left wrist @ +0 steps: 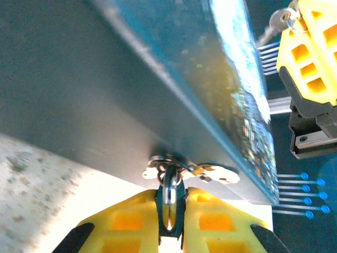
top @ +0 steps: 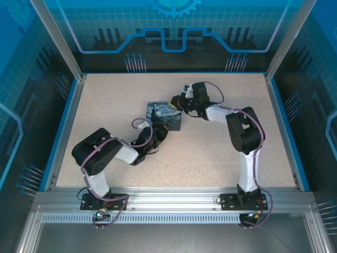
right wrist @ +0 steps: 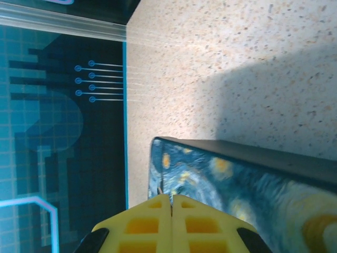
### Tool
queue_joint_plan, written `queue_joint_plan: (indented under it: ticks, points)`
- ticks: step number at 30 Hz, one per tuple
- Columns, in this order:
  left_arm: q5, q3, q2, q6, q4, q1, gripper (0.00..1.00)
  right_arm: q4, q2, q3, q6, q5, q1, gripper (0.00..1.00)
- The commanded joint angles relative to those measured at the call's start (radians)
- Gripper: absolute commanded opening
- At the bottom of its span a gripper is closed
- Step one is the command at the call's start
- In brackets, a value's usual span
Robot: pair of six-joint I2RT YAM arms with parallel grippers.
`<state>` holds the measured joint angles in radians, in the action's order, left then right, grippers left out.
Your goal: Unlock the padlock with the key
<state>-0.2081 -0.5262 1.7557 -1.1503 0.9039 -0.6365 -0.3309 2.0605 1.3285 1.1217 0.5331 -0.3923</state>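
Alignment stage, by the look of it. Clamped in the left gripper (left wrist: 171, 194): padlock (left wrist: 169, 206), hanging from the clasp (left wrist: 210, 172) on the box (left wrist: 105, 79) side. Pinched nearly shut, right gripper (right wrist: 171, 199), apparently on the key (left wrist: 278, 20), poised beyond the box's top edge, apart from the lock. Next, likely: bring key to keyhole (hidden here), square it, insert, turn.

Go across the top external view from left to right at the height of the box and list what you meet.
Table's left blue rim → left arm → Starry Night box → right arm → table's right blue rim.
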Motion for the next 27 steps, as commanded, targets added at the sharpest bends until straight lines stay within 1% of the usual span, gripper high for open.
queue_joint_plan:
  ticks: [1, 4, 8, 11, 19, 23, 27]
  points:
    - [0.125, -0.042, -0.117, 0.079, -0.166, 0.012, 0.0, -0.013, -0.115, -0.046, 0.003, 0.045, 0.016, 0.0]
    - [0.187, -0.094, -0.181, 0.107, -0.337, 0.027, 0.0, -0.04, -0.172, -0.105, 0.011, 0.064, 0.022, 0.0]
    - [0.237, -0.135, -0.233, 0.12, -0.471, 0.044, 0.0, -0.087, -0.253, -0.209, 0.029, 0.088, 0.036, 0.0]
    - [0.245, -0.155, -0.257, 0.127, -0.534, 0.047, 0.0, -0.136, -0.328, -0.307, 0.049, 0.103, 0.054, 0.0]
    - [0.268, -0.164, -0.271, 0.045, -0.575, 0.058, 0.0, -0.138, -0.546, -0.557, 0.065, 0.1, 0.063, 0.0]
    - [0.269, -0.163, -0.279, 0.003, -0.579, 0.058, 0.0, -0.09, -0.645, -0.641, 0.068, 0.065, 0.033, 0.0]
    - [0.275, -0.152, -0.277, -0.053, -0.548, 0.061, 0.0, -0.08, -0.693, -0.69, 0.076, 0.035, -0.024, 0.0]
